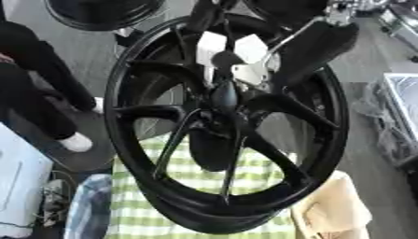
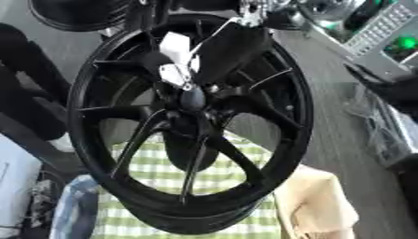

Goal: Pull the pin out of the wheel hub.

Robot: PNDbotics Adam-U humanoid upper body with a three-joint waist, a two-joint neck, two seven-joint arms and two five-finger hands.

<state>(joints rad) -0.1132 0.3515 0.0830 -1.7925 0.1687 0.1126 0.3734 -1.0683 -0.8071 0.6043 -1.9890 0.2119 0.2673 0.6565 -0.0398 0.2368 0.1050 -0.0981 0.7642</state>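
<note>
Left eye view: black wheel hub (image 1: 228,126) lies face up over the green-checked desk (image 1: 139,196). Right hand (image 1: 237,58), coming from the upper right, sits at the hub centre; pin not discernible, presumably beneath it, axis toward us.
Right eye view: same hand (image 2: 176,60); fingers apart or clamped, cannot tell. Left hand unseen

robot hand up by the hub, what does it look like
Only one hand shows clearly, coming in from the upper right on a bulky black forearm. It has pale, white-grey blocky segments over dark parts, and a thin light cable or rod along the arm.
</note>
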